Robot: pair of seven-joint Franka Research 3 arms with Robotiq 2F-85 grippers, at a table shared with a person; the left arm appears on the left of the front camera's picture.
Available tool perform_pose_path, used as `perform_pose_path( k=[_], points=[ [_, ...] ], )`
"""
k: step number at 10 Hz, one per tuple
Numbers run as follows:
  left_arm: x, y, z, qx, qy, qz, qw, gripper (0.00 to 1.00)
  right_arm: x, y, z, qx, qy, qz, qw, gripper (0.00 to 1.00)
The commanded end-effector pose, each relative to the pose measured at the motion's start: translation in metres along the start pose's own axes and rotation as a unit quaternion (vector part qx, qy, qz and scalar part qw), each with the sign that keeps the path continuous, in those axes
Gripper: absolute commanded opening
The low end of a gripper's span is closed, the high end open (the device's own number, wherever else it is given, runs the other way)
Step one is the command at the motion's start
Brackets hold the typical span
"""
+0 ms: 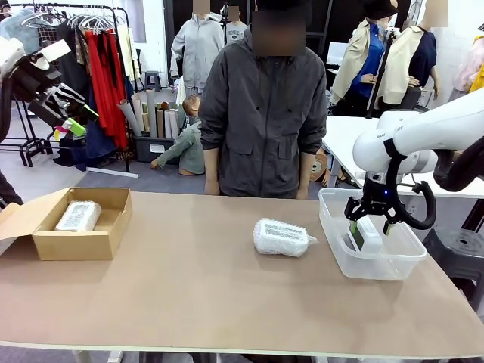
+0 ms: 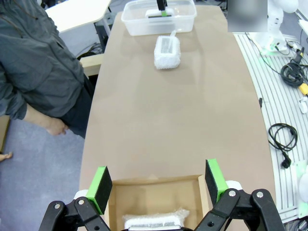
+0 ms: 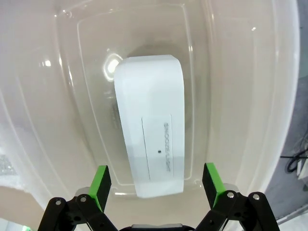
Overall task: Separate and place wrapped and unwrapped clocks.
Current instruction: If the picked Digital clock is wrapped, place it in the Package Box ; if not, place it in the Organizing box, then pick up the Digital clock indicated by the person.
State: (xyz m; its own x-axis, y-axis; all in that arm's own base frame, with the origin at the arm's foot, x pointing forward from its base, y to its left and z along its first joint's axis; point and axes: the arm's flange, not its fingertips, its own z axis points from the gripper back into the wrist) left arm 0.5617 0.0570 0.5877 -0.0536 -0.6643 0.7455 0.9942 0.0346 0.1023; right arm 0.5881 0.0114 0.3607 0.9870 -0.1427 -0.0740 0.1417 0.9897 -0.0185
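Unwrapped clock (image 3: 151, 130), bare white and rounded, lies flat on the floor of the clear plastic tub (image 1: 333, 231) at the right end of the table (image 1: 189, 295). The right arm comes in from the right and bends straight down over the tub, with the right gripper (image 1: 370, 228) lowered between its walls. That claw is released: its green pads stand to either side of the clock with a gap at each side. The left arm is folded up high at the far left, well above the table. The left gripper (image 2: 157, 173) looks down along the table's length, its jaws wide apart and empty. Below it, at the left end, the brown cardboard box (image 1: 72, 246) stands with its flaps open and holds one wrapped clock (image 1: 79, 216) in crinkly clear plastic. A second wrapped clock (image 1: 281, 237) lies on the bare table right of the middle, near the tub's left wall but apart from it. A person (image 1: 261, 113) in a grey jacket stands at the far edge, arms hanging at the sides.
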Motion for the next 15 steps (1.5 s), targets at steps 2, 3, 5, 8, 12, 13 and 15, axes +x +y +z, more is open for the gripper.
perform_pose_path(
  k=[2,3,5,8,12,13,15],
  points=[
    [0.000,-0.002,0.001,-0.001,-0.002,-0.007,1.000,1.00,-0.010,-0.005,0.028,-0.012,-0.003,0.010,1.000,1.00],
    [0.000,-0.002,0.001,-0.001,-0.002,-0.007,1.000,1.00,-0.013,-0.005,0.033,-0.004,-0.007,0.016,1.000,1.00],
    [0.000,-0.002,0.001,-0.001,-0.002,-0.007,1.000,1.00,-0.016,-0.007,0.039,0.002,-0.002,0.029,1.000,1.00],
    [0.000,-0.002,0.001,-0.001,-0.002,-0.007,1.000,1.00,-0.012,-0.002,0.035,-0.001,-0.007,0.006,1.000,1.00],
    [0.000,-0.002,0.001,-0.001,-0.002,-0.007,1.000,1.00,-0.020,-0.004,0.041,-0.009,0.034,0.129,0.991,1.00],
    [0.000,-0.002,0.001,-0.001,-0.002,-0.007,1.000,1.00,-0.026,0.000,0.042,-0.024,0.077,0.222,0.972,1.00],
    [0.000,-0.002,0.001,-0.001,-0.002,-0.007,1.000,1.00,-0.030,0.004,0.066,-0.001,0.108,0.308,0.945,1.00]
  ],
)
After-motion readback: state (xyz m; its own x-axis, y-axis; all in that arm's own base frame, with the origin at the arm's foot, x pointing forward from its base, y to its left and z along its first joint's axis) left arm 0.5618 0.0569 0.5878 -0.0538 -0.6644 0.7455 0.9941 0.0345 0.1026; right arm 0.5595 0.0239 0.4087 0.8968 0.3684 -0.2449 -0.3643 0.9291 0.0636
